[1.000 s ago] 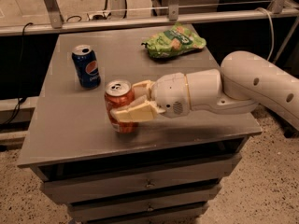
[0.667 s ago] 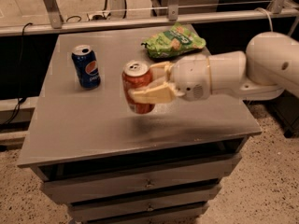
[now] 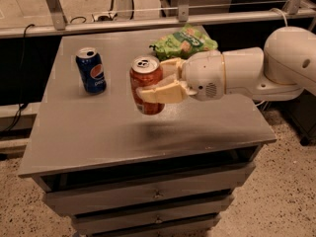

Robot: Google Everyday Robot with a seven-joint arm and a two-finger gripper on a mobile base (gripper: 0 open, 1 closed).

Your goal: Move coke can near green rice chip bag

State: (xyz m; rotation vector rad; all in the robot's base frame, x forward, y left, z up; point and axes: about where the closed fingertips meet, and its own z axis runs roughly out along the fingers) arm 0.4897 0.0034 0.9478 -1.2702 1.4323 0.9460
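The orange-red coke can (image 3: pixel 146 76) with a silver top is held upright in the air above the grey table top (image 3: pixel 98 127). My gripper (image 3: pixel 154 83) comes in from the right on a white arm and is shut on the can, its cream fingers (image 3: pixel 163 93) wrapped around the can's side. The green rice chip bag (image 3: pixel 185 41) lies on the table's far right part, behind and to the right of the can, partly hidden by my arm.
A blue can (image 3: pixel 91 69) with a round red-white-blue logo stands upright at the table's left. The table is a drawer cabinet (image 3: pixel 153 194) with several drawers. A metal rail (image 3: pixel 148 22) runs behind the far edge.
My gripper has lifted the coke can off the table and carried it up and back, toward the green bag. The blue can and the bag have not moved.
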